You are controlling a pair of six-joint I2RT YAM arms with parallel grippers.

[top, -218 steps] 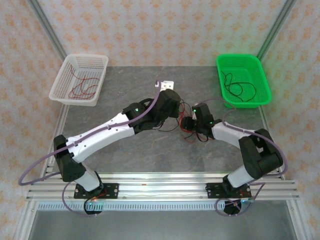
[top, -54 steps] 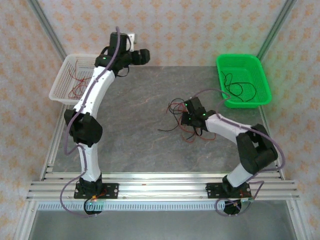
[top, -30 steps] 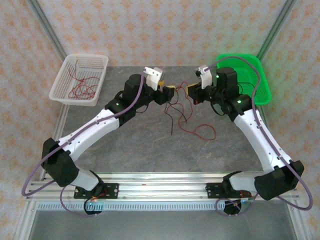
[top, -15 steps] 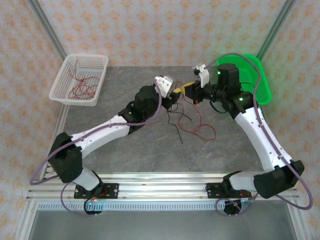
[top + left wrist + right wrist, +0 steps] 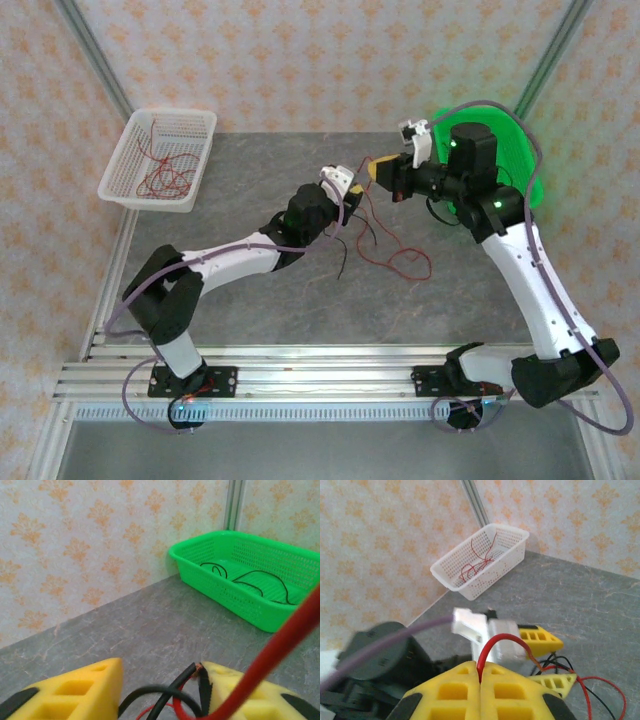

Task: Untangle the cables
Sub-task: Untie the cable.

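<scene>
The cables are thin red and black wires. My right gripper (image 5: pixel 380 172) (image 5: pixel 480 677) is shut on a red cable (image 5: pixel 492 652), which arcs up from between its yellow fingers. That red cable drops to a loop on the table (image 5: pixel 400 262), with black cables (image 5: pixel 352 240) hanging beside it. Just left of it, my left gripper (image 5: pixel 350 197) (image 5: pixel 162 672) stands open, its yellow fingers (image 5: pixel 80 687) on either side of a black cable loop (image 5: pixel 165 692). A red cable (image 5: pixel 280 645) crosses in front of its right finger.
A white basket (image 5: pixel 128 170) (image 5: pixel 507 547) with red cables stands at the back left. A green basket (image 5: pixel 528 160) (image 5: pixel 220 582) with black cables stands at the back right, partly behind the right arm. Metal frame posts rise at both back corners.
My left gripper has come down a little, close to the right gripper, and its jaws are now open around the black loop. The right gripper has risen a long way and has shut on the red cable.
</scene>
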